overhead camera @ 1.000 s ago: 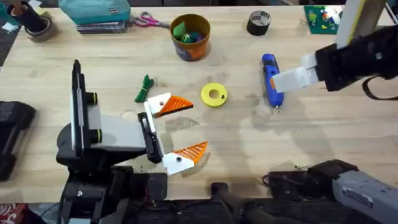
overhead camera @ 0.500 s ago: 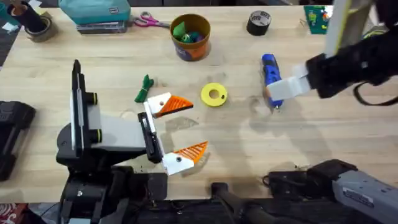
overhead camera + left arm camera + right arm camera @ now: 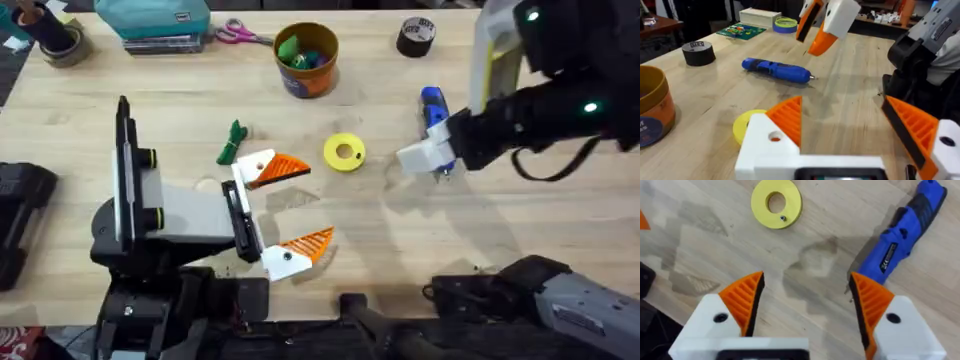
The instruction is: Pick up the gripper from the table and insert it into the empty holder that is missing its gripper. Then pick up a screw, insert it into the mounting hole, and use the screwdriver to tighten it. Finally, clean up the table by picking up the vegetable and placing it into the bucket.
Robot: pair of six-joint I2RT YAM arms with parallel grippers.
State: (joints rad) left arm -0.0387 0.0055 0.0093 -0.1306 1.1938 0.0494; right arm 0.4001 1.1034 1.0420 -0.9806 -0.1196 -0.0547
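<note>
Two sets of jaws, both wide open, both empty.

Right gripper (image 3: 805,305): orange ribbed pads spread far apart over bare surface (image 3: 420,230), holding and touching nothing. In the overhead view it sits right of centre (image 3: 418,158), white fingers pointing toward frame left. The screwdriver (image 3: 436,125) lies just beside it, on the upper-right side, blue body running roughly top to bottom of the overhead frame, metal tip at the lower end by the fingers. In the right wrist view the screwdriver (image 3: 905,232) runs diagonally past the right-hand pad, outside the gap. The right arm is much the nearer.

Yellow disc (image 3: 344,153): flat ring, just left of the right gripper, a small screw-like item on it beside the centre hole (image 3: 783,218).

Left gripper (image 3: 275,215): lower left of centre, held open above the surface, both orange wedges fitted, clasping nothing.

Vegetable (image 3: 232,143): green, just above and left of the left gripper's upper finger, clear of the jaws.

Bucket (image 3: 306,60): upper centre, orange, with green and blue items inside.

Judgement: the screw on the yellow disc looks the next target; the right jaws need shifting toward frame left to reach it.
</note>
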